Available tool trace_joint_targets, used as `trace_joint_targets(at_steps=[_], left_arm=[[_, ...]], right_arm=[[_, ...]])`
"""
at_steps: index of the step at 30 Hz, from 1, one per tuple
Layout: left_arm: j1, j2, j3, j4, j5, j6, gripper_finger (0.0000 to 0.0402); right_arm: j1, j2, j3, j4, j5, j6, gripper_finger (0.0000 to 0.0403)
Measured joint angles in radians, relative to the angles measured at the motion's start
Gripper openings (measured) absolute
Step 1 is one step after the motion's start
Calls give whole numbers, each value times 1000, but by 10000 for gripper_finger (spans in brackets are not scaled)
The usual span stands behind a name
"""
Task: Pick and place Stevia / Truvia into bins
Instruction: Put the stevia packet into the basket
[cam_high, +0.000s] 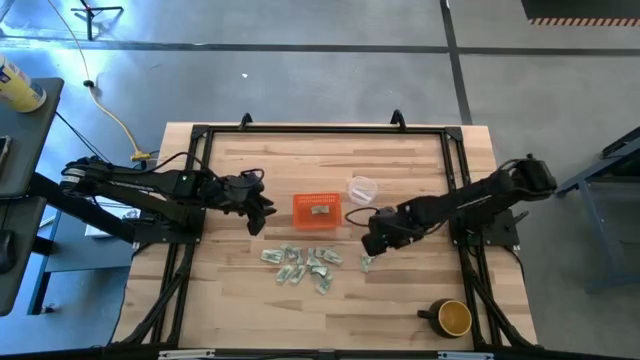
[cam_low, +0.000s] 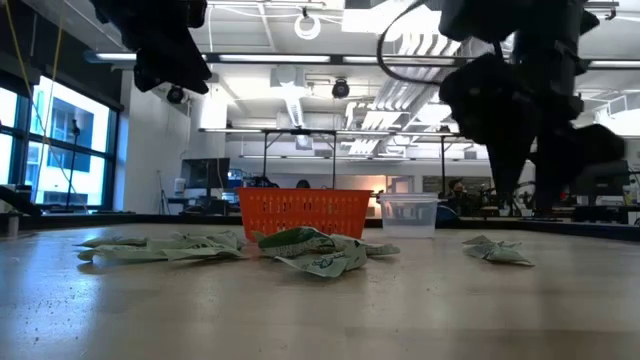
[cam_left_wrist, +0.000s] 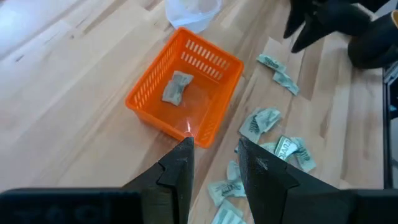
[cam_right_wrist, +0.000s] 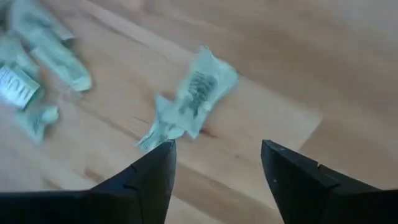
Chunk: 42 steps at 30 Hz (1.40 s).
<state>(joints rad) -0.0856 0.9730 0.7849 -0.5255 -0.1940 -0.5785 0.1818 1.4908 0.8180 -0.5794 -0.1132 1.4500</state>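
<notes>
The orange bin (cam_high: 316, 210) stands mid-table with one pale green sachet (cam_left_wrist: 176, 87) lying flat on its floor. Several more sachets (cam_high: 300, 265) lie scattered on the wood in front of it. One sachet (cam_right_wrist: 196, 93) lies apart to their right. My right gripper (cam_right_wrist: 217, 162) hovers open just above that lone sachet (cam_high: 366, 263), its fingers short of it and touching nothing. My left gripper (cam_left_wrist: 214, 165) is open and empty, raised off the table beside the bin's left wall (cam_high: 258, 215).
A clear round cup (cam_high: 361, 189) stands just right of the bin's far corner. A dark mug (cam_high: 452, 318) sits near the table's near right corner. A black frame (cam_high: 300, 130) runs around the tabletop. Bare wood lies on the far side of the bin.
</notes>
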Motion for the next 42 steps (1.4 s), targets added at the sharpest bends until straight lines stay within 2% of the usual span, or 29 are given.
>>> trace_joint_targets(at_steps=[3,9,14,19,24,28,32,40,42], left_arm=[[0,0,0,0,0,5,159],[0,0,0,0,0,56,159],[8,-15,0,-4,0,106,159],[69,-30,0,-43,62,138,159],[129,-29,-2,-53,170,187,159],[160,-30,-2,-54,195,226,159],[185,-30,-2,-53,230,250,159],[192,-29,-2,-53,232,276,159],[192,-29,-2,-52,232,276,159]], right_arm=[[11,47,29,-3,36,119,227],[16,175,187,-156,107,91,215],[13,308,296,-284,78,70,208],[32,375,365,-265,90,70,207],[36,410,361,-219,81,106,207],[36,428,362,-216,88,114,199],[42,429,362,-229,118,113,159],[51,433,376,-260,177,52,17],[61,439,409,-274,230,4,9]])
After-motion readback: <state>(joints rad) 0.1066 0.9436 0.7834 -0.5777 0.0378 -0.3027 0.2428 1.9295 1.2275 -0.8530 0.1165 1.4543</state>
